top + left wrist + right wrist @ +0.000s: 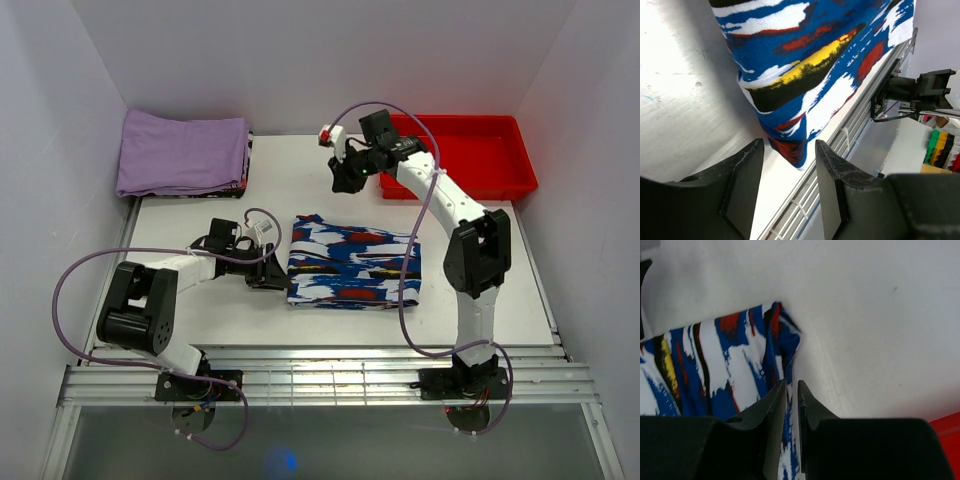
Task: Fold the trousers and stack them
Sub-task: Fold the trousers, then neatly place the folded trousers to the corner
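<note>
The trousers (353, 263), in a blue, white, red and black print, lie folded into a flat rectangle in the middle of the table. My left gripper (275, 278) sits low at their front-left corner. In the left wrist view its jaws stand open (789, 144), and the trousers' corner (790, 147) lies just ahead of the fingertips, not pinched. My right gripper (347, 178) hangs in the air behind the trousers' back-left corner. Its jaws (792, 383) are parted by a narrow gap with nothing in it, and the trousers (715, 365) show far below.
A folded lilac cloth (183, 153) lies at the back left on another printed piece. A red bin (470, 155) stands at the back right. The slotted metal rail (330, 375) runs along the table's front edge, close to the left gripper.
</note>
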You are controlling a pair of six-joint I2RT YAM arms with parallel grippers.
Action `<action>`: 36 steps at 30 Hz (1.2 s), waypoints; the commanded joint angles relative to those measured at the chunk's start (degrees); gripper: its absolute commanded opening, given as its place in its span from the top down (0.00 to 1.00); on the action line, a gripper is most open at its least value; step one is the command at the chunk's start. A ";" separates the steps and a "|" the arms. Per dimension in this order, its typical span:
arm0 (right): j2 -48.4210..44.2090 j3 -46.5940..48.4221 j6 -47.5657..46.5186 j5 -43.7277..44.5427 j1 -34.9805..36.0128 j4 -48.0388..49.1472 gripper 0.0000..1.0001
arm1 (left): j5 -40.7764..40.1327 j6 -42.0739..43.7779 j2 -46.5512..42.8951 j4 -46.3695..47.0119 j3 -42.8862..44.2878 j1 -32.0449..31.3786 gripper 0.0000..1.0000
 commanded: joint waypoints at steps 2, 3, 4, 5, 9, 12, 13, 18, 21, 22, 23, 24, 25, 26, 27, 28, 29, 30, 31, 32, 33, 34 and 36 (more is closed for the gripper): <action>-1.21 -9.18 -4.28 -2.89 0.33 -9.09 0.79 | 3.77 0.58 -2.77 1.09 1.12 0.16 0.45; -1.48 -9.37 -3.50 -4.28 0.33 -9.09 0.76 | 3.77 -0.64 -3.04 2.31 0.59 0.16 0.44; -1.57 -9.28 -2.79 -5.07 0.51 -9.18 0.73 | 3.51 -1.43 -3.65 2.84 -0.20 0.25 0.41; -1.74 -8.85 -2.00 -6.13 0.86 -9.35 0.68 | 3.08 -2.49 -3.83 3.37 -0.73 0.86 0.40; -4.28 -11.91 -0.07 -4.50 4.63 -7.78 0.44 | 4.83 -8.64 -3.30 9.17 -2.66 5.43 0.31; -8.67 -17.69 0.90 2.71 9.81 -1.11 0.40 | 7.55 -11.72 -2.16 10.32 -2.49 10.52 0.27; -10.77 -19.20 1.08 3.96 12.44 0.56 0.40 | 7.81 -12.07 -1.99 9.89 -2.23 11.75 0.26; -14.83 -27.29 -1.03 12.29 21.76 7.07 0.39 | 8.52 -10.24 -2.94 6.54 -1.09 20.63 0.21; -15.80 -31.34 -1.91 18.27 28.36 9.36 0.37 | 7.56 -8.21 -3.48 3.21 0.23 22.22 0.12; -15.63 -32.48 -2.00 19.51 31.16 11.20 0.37 | 7.47 -7.78 -3.30 2.16 0.50 22.22 0.06; -15.37 -32.49 -1.91 20.74 32.40 11.48 0.36 | 7.38 -7.51 -3.13 0.93 0.58 22.22 0.03; -14.23 -32.23 -1.13 23.28 34.59 11.65 0.35 | 7.03 -7.68 -3.21 0.57 0.50 22.31 0.02; -13.44 -31.61 -0.42 24.44 35.48 12.26 0.35 | 6.42 -7.94 -3.39 0.57 0.32 22.31 0.02; -12.74 -31.17 0.19 25.23 36.10 12.44 0.35 | 6.06 -8.47 -3.83 1.35 -0.03 22.31 0.02; -10.73 -30.65 1.77 27.24 37.15 12.53 0.35 | 5.71 -9.61 -4.35 1.79 -0.29 22.31 0.02; -9.66 -30.12 2.65 27.87 37.42 12.45 0.35 | 4.75 -10.40 -5.40 2.40 -0.90 22.31 0.02; -8.78 -28.98 3.27 28.05 37.60 12.27 0.35 | 4.57 -11.10 -5.85 3.72 -1.26 22.22 0.02; -6.86 -28.45 3.97 28.14 37.95 12.10 0.35 | 4.30 -11.63 -6.29 3.99 -1.43 22.22 0.02; -5.97 -28.10 4.68 28.31 38.04 12.09 0.36 | 3.78 -12.42 -6.99 4.08 -1.70 22.31 0.02; -5.18 -28.18 4.77 30.40 38.13 12.53 0.37 | 2.29 -12.95 -7.26 4.34 -1.79 22.22 0.02; -3.78 -28.27 4.94 30.95 38.21 12.79 0.39 | 1.50 -13.30 -7.43 4.26 -1.87 22.22 0.02; -3.24 -28.44 5.12 31.13 38.21 13.14 0.42 | 0.71 -13.66 -7.43 4.17 -1.88 22.22 0.02; -2.36 -29.75 5.03 32.96 38.21 15.33 0.57 | -0.27 -13.92 -6.91 4.17 -2.05 22.22 0.02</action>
